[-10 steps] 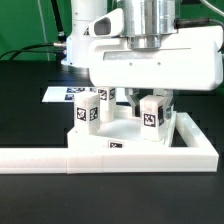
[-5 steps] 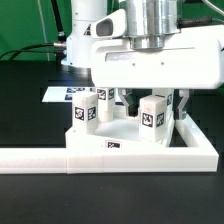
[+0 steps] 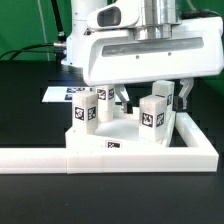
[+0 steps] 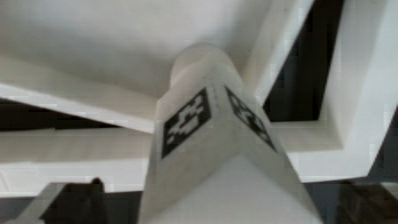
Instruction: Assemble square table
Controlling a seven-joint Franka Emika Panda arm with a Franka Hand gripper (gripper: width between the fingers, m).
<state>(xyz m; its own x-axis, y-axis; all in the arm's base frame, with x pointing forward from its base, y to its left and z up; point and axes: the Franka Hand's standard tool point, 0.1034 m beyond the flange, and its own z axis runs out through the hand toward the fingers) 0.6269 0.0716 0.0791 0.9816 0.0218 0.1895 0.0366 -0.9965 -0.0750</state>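
The white square tabletop (image 3: 113, 146) lies against the corner of the white rail, its small tag on the front rim. Four short white tagged legs stand upright on it: two at the exterior view's left (image 3: 85, 110) (image 3: 105, 100) and two at the right (image 3: 153, 112). My gripper (image 3: 156, 96) hangs over one of the right legs, one finger on each side of its top, jaws apart. In the wrist view this leg (image 4: 214, 130) fills the middle, and my gripper (image 4: 222, 200) straddles it with a gap beside the dark fingers (image 4: 71, 198).
The long white L-shaped rail (image 3: 30, 157) runs along the front and up the exterior view's right side (image 3: 196, 135). The marker board (image 3: 58, 95) lies behind the tabletop. The arm's base stands at the back on the black table.
My gripper has risen straight up off one of the right legs. The leg has stayed standing in place on the tabletop.
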